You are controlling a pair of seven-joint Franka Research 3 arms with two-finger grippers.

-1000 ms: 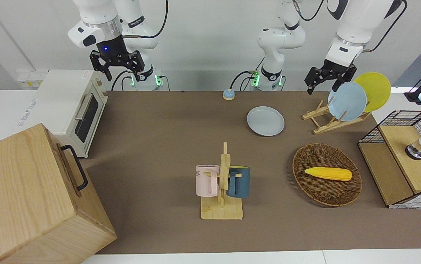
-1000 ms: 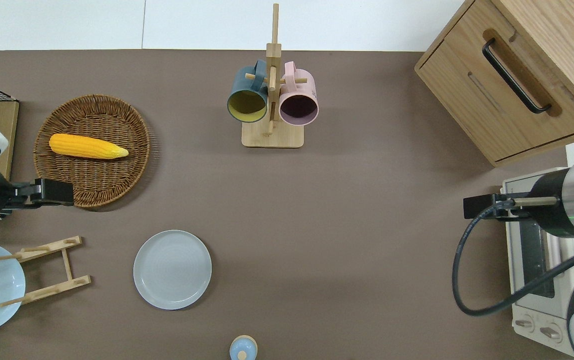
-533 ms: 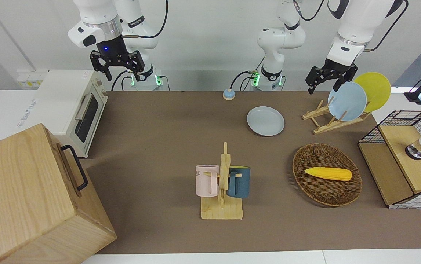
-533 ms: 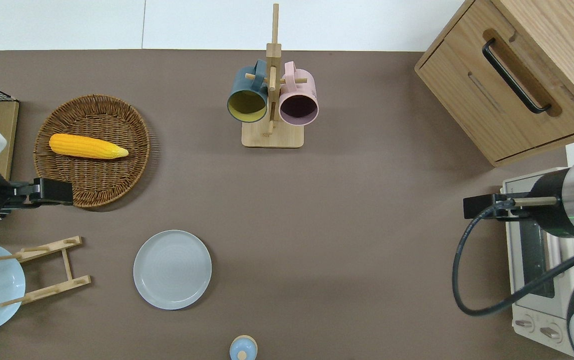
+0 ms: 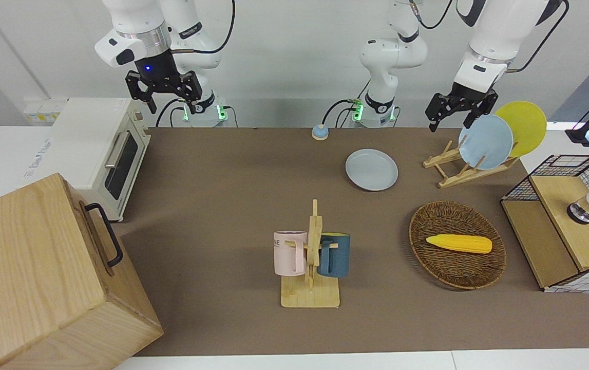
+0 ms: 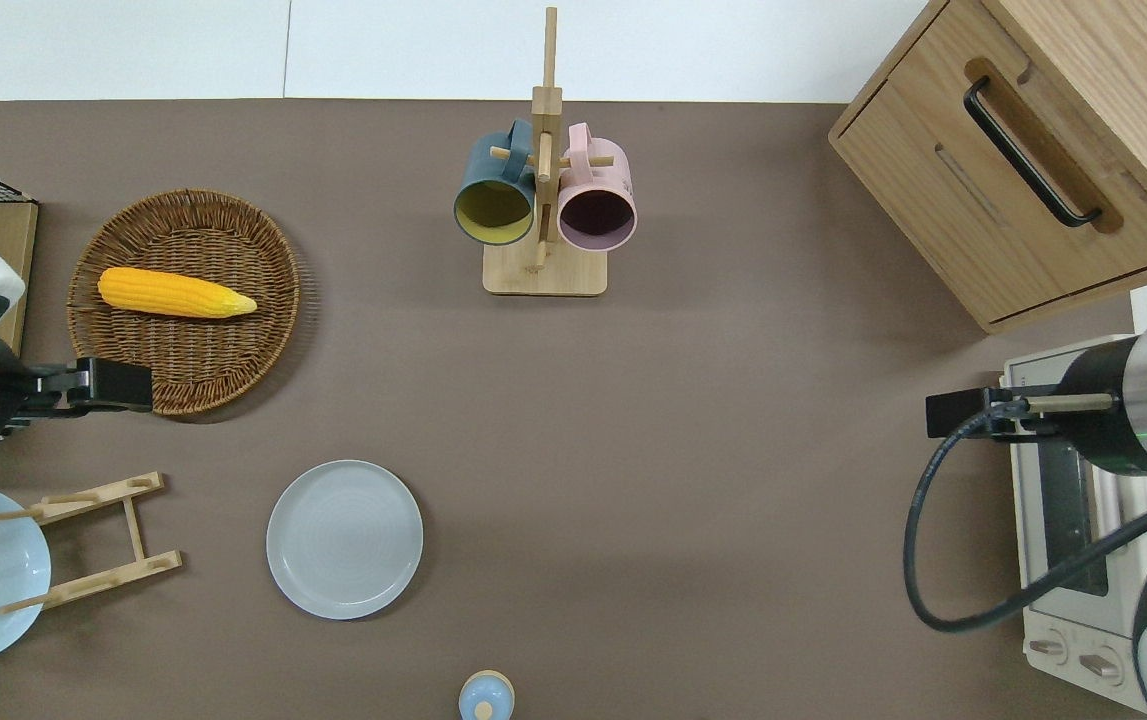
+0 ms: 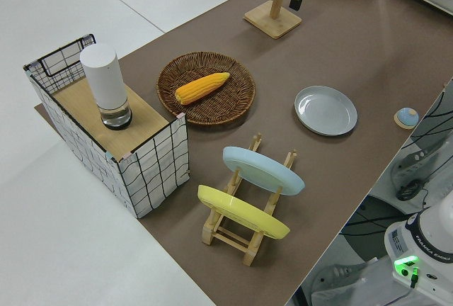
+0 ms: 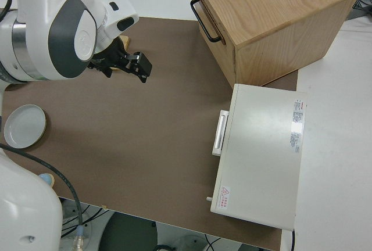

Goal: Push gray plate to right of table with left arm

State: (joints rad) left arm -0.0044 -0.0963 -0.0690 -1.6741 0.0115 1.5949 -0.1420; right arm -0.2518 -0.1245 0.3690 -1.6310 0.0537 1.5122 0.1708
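One left gripper (image 5: 452, 114), fingers spread, hangs high, clear of the gray plate (image 5: 371, 169).

my front camera sits across the table (image 5: 222, 205) and faces my two arms, which stand along its top edge, taking in the whole brown top from some way off. my overhead camera looks straight down, my arms entering from the left and right edges. both share the mug rack (image 5: 310, 257) (image 6: 543, 200), the wicker basket (image 5: 457, 244) (image 6: 183, 300) and the gray plate (image 5: 372, 169) (image 6: 345, 538). my left side camera is raised at my left arm's end and looks diagonally along the table, close on the plate rack (image 7: 248, 210). my right side camera hangs above my right arm, looking down over the toaster oven (image 8: 261, 152) and wooden cabinet (image 8: 273, 18).
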